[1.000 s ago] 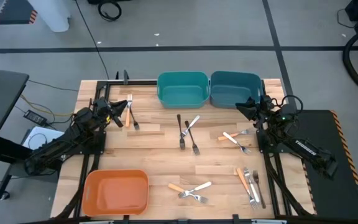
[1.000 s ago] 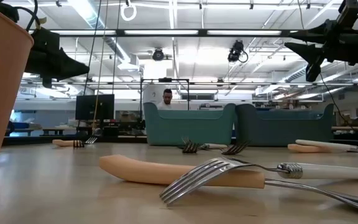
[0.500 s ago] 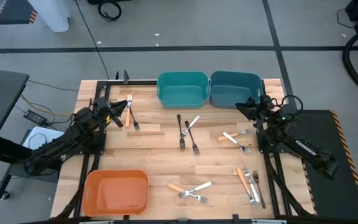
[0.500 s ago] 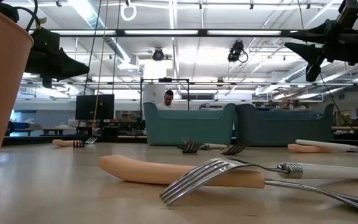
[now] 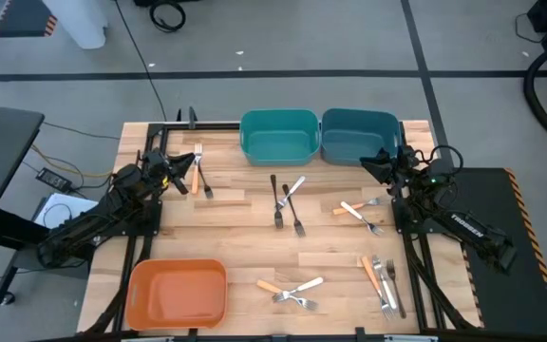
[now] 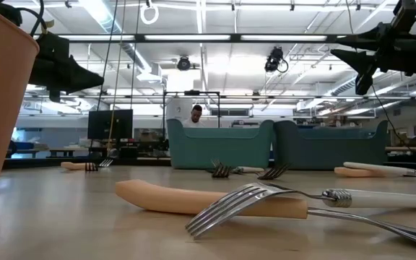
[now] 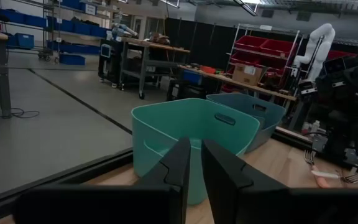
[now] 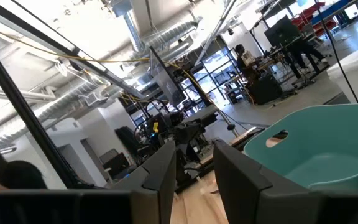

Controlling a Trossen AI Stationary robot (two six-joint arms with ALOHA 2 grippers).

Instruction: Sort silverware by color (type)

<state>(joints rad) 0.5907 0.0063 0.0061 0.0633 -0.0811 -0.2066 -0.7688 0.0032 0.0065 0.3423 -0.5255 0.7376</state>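
Small forks lie flat on the wooden table in loose groups. An orange-handled and a black one (image 5: 198, 172) lie just past my left gripper. Two black forks and a silver one (image 5: 286, 203) lie mid-table. Mixed groups lie at the right (image 5: 360, 212), the near right (image 5: 383, 282) and the near middle (image 5: 290, 291). My left gripper (image 5: 180, 173) hovers at the far left, shut and empty, its fingertips (image 7: 196, 144) pointing at the teal bin. My right gripper (image 5: 368, 163) hovers at the far right beside the blue bin, slightly open (image 8: 194, 149) and empty.
A teal bin (image 5: 278, 136) and a blue bin (image 5: 359, 136) stand side by side at the table's far edge. An orange bin (image 5: 177, 293) stands at the near left. In the low view a person (image 6: 196, 113) shows far behind the table.
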